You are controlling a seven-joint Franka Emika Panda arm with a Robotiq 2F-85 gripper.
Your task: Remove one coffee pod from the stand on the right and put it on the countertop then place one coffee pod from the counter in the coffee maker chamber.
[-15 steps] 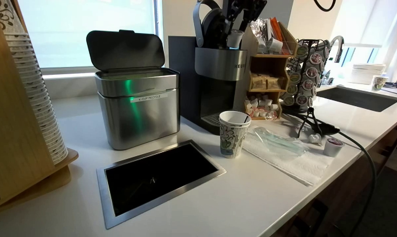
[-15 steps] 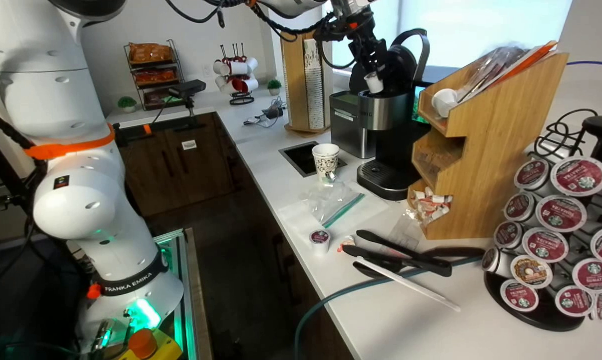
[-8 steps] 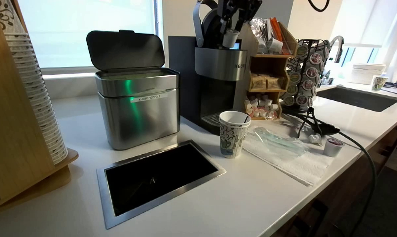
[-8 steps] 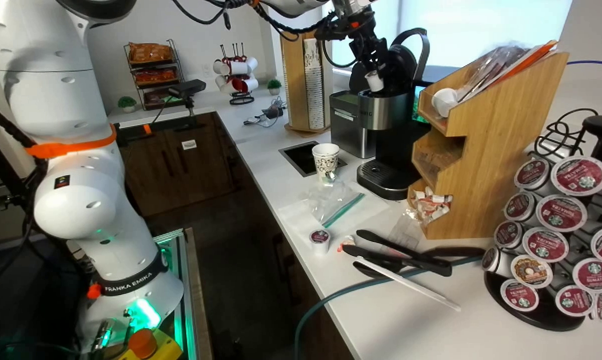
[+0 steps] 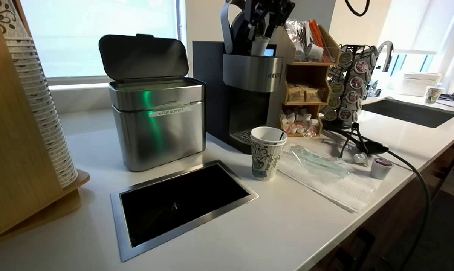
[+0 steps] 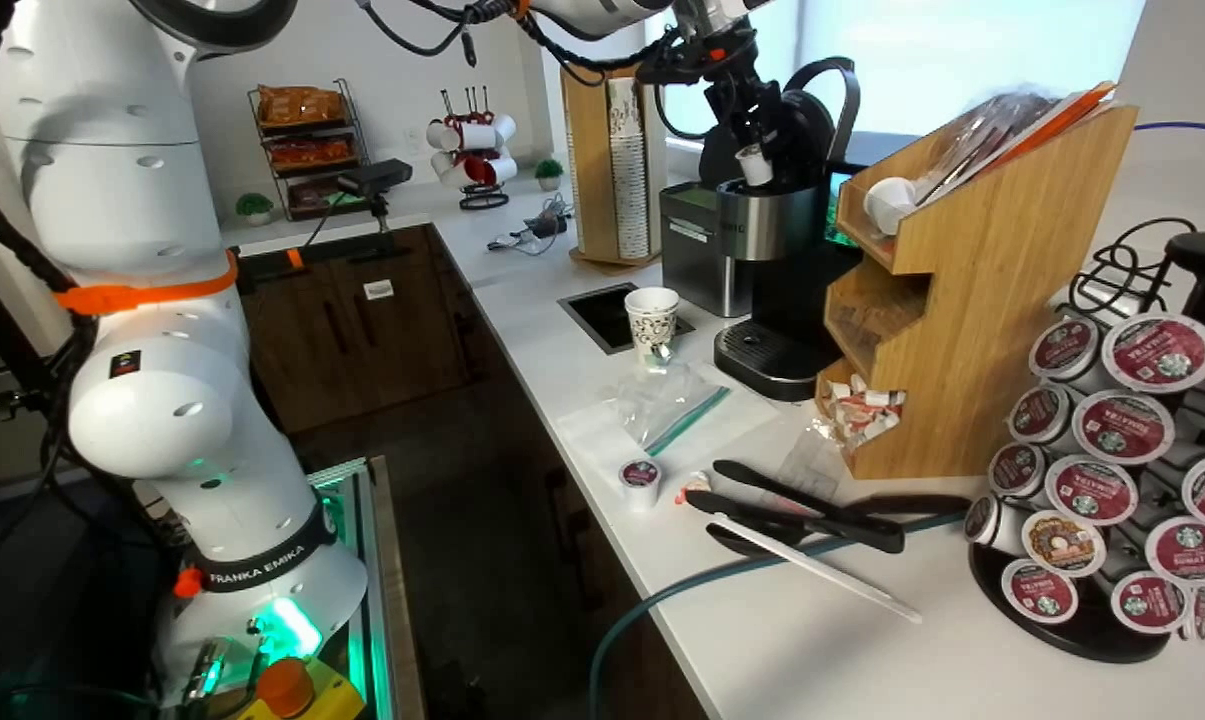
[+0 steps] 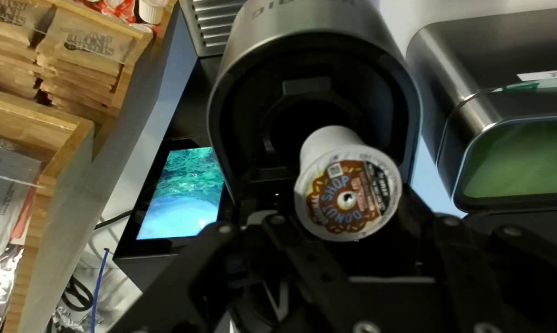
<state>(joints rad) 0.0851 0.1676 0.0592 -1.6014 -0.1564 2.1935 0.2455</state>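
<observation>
A white coffee pod with a brown Donut Shop lid is held in my gripper, slightly tilted, lid toward the wrist camera. A hole shows in the lid's middle. The pod also shows in both exterior views. My gripper is partly open around it, just above the coffee maker. The maker's lid stands open. In the wrist view the pod partly covers the dark round chamber. Another pod stands on the counter. The pod stand holds several pods.
A K-cup recycle bin with an open lid stands beside the maker. A wooden organizer stands on the maker's other side. Paper cups, a plastic bag, tongs and a cable lie or stand on the counter.
My gripper has carried the pod a little sideways over the top of the maker, leftward in an exterior view. The grip on the pod looks unchanged.
</observation>
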